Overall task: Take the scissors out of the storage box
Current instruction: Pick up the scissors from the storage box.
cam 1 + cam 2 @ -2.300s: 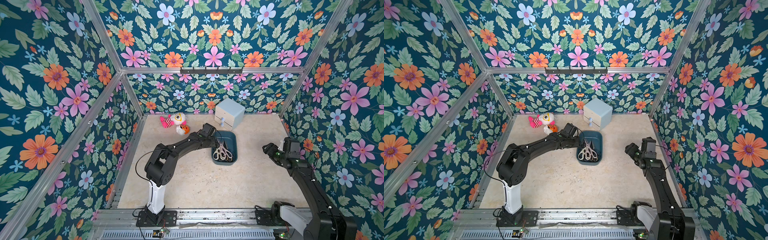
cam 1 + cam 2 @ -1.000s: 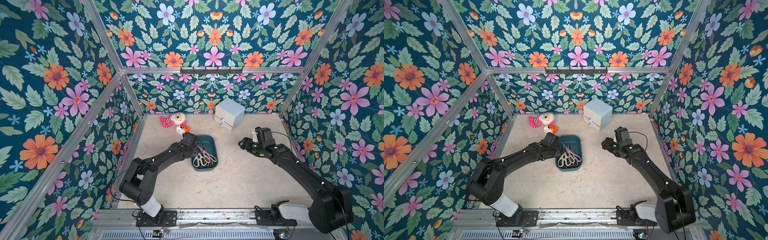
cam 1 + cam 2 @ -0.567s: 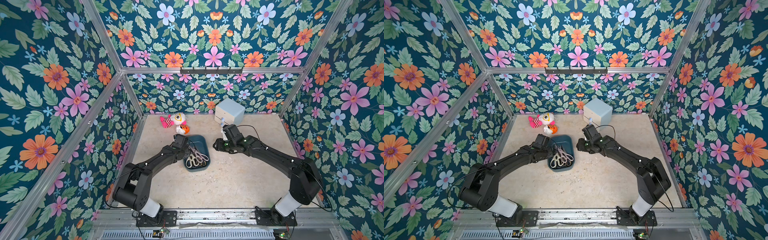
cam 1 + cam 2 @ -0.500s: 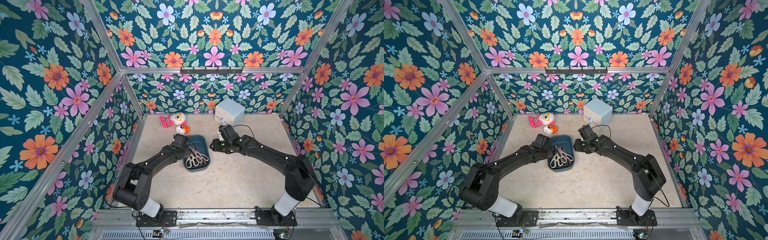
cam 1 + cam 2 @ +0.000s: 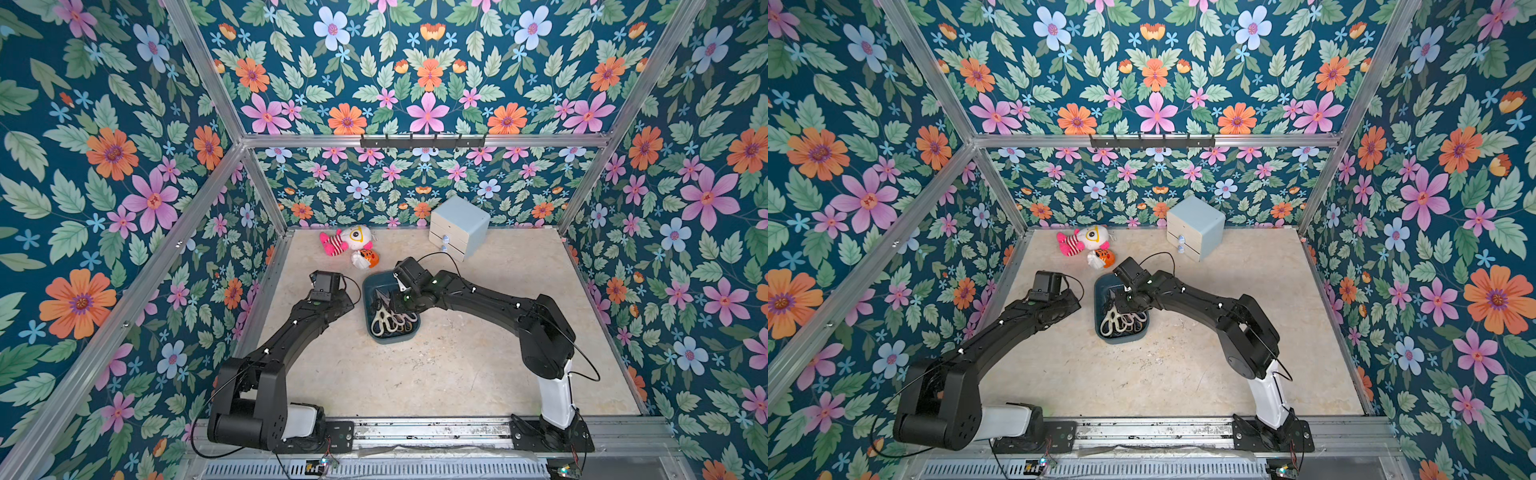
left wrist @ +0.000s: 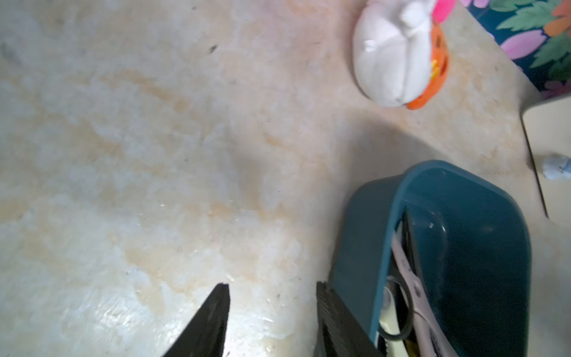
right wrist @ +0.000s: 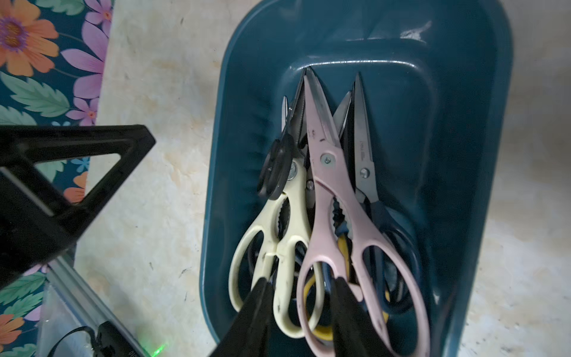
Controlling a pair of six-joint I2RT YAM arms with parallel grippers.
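Note:
The storage box is a dark teal tub on the floor between my arms, with several scissors piled inside. My right gripper reaches down into the storage box. Its open fingers straddle one loop of the cream pair and one loop of the pale pink pair, and a gap still shows. My left gripper is open over bare floor, one finger beside the storage box's outer wall. Pink scissors show inside it.
A pink-and-white plush and a small white-orange toy lie just behind the box. A pale blue drawer cube stands at the back. Flowered walls enclose the floor. The left gripper's finger shows beside the box.
The left gripper slid the box leftward and nearer, then moved away to the left of it. The right arm swung in over the box and its jaws narrowed around the handles.

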